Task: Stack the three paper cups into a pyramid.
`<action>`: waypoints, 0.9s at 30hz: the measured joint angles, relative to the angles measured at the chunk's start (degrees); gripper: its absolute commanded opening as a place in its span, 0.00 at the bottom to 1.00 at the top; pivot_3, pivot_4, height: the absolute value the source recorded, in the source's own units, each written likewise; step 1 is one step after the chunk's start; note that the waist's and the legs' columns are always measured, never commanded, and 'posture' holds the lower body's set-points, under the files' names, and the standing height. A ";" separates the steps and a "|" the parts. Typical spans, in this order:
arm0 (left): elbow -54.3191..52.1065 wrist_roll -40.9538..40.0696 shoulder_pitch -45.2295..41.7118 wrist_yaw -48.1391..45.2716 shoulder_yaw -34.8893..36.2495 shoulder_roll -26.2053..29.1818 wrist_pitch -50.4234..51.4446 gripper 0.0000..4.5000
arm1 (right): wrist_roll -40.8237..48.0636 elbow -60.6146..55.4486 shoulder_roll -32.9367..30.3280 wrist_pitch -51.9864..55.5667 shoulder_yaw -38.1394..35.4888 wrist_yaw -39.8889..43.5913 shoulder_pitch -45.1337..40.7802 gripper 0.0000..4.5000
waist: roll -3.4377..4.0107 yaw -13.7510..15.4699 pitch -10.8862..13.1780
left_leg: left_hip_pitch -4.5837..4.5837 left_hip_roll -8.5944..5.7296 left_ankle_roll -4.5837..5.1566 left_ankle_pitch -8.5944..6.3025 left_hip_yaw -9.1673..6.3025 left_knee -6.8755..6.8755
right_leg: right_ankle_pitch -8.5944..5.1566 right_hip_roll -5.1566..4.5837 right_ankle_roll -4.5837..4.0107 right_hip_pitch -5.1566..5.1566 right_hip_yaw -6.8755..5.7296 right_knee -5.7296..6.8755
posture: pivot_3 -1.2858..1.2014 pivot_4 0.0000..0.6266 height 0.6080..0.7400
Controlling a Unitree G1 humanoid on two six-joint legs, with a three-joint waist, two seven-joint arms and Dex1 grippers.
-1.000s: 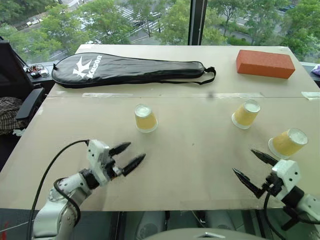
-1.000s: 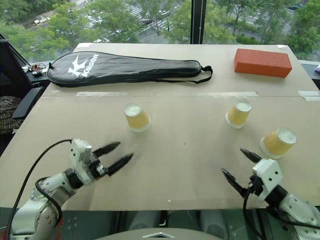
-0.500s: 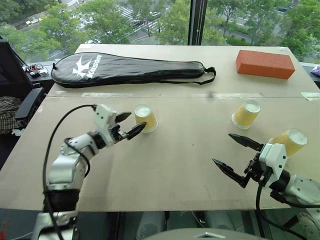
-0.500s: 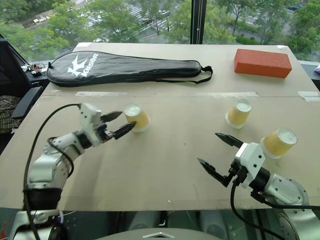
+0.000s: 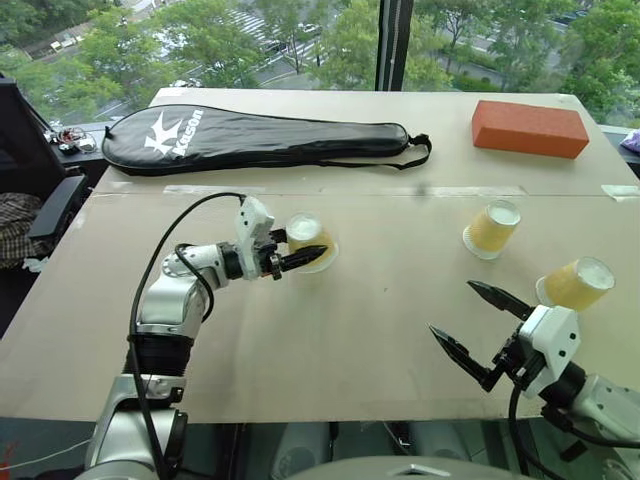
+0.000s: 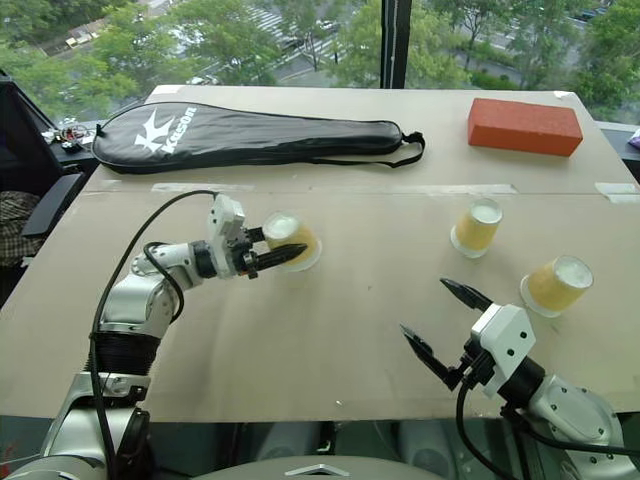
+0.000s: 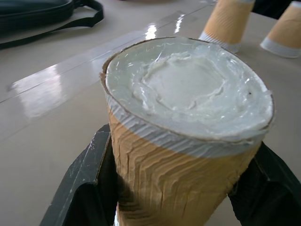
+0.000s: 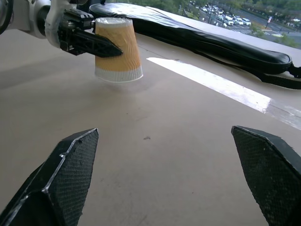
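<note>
Left gripper (image 5: 300, 256) fingers (image 7: 87, 176) clamped on upside-down cup (image 5: 306, 240).

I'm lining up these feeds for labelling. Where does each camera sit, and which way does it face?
Left and right eye views: on the head, looking forward and down over the table; both arms show, left gripper shut on a paper cup, right gripper open.
Left wrist view: along the left fingers at that upside-down cup.
Right wrist view: between its open fingers toward the same cup and racket case.
</note>
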 measured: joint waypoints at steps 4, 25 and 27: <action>-0.08 1.65 0.14 -0.82 -4.73 -2.98 -0.37 0.61 | -0.16 -1.54 -0.04 -0.58 -0.33 0.31 3.06 1.00 | -0.06 -0.26 0.00 | -0.02 -0.02 0.00 0.00 0.00 0.02 | 0.01 0.03 0.00 0.00 0.02 0.00 | 0.52 0.24 1.00; -11.74 -4.42 6.85 -3.23 0.44 2.42 2.77 0.99 | -5.72 -0.74 6.39 0.24 -10.80 -12.53 -2.24 1.00 | -0.05 -0.42 0.00 | 0.01 0.13 0.00 0.00 0.01 -0.03 | -0.01 0.09 0.01 -0.07 0.04 0.02 | 0.52 0.24 1.00; -14.85 -6.66 9.05 -3.87 2.59 4.69 4.61 0.99 | -6.87 0.14 6.53 0.71 -12.91 -13.82 -2.08 1.00 | -0.03 -0.18 -0.01 | -0.01 0.13 0.00 0.00 -0.01 -0.05 | 0.01 0.08 -0.04 -0.07 0.01 0.02 | 0.52 0.24 1.00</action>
